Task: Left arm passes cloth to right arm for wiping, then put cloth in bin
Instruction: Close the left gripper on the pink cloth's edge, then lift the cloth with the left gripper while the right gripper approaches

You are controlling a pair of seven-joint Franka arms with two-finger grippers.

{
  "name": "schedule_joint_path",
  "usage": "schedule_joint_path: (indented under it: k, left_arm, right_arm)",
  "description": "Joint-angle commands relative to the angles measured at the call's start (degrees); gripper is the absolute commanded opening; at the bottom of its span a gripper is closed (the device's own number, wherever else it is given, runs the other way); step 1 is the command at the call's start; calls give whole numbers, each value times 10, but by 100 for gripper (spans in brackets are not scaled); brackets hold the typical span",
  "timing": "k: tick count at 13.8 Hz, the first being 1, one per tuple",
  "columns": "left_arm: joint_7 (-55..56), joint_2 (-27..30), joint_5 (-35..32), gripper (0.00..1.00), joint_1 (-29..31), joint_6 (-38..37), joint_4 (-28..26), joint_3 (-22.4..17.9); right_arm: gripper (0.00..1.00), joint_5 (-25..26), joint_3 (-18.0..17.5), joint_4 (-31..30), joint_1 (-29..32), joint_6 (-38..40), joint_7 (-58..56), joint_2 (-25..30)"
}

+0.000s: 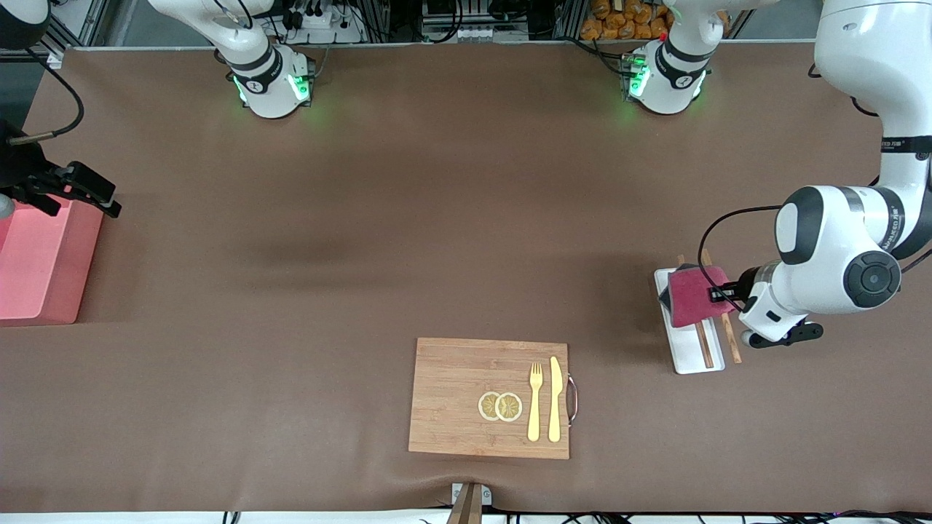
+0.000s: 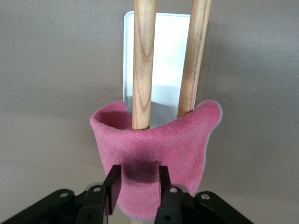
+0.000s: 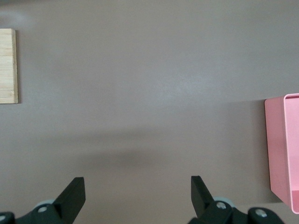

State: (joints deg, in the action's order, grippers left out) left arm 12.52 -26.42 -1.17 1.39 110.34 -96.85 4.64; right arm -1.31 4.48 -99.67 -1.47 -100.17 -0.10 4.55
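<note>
The left gripper is closing on the red cloth, which hangs curled over the white tray and the two wooden sticks raised above it, at the left arm's end of the table; in the left wrist view both fingers are still apart at the cloth's lower fold. The right gripper waits with its jaws spread wide and nothing between them, over bare table just beside the pink bin at the right arm's end. The wooden board, nearer to the front camera, carries two lemon slices, a fork and a knife.
</note>
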Motion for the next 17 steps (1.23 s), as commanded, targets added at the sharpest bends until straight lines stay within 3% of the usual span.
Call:
schedule_joint_path:
  k: [1,5,8,14,17]
  left_arm:
    - [5,11,-5,25,3,9,-14,3]
    - [4,9,-5,14,3,10,-14,3]
    - [5,8,-5,0,1,10,-13,3]
    - [3,29,-5,0,2,-3,-12,11]
    - [6,69,-4,0,4,-49,-11,34]
  right_arm:
    - [100,-7,3,3,-2,2,10,-2]
    - [100,-7,3,2,-2,2,10,-5]
    - [100,-7,3,2,-1,2,10,-5]
    - [100,-7,3,5,-2,8,13,-6]
    - [100,-47,3,12,-6,30,96,-6]
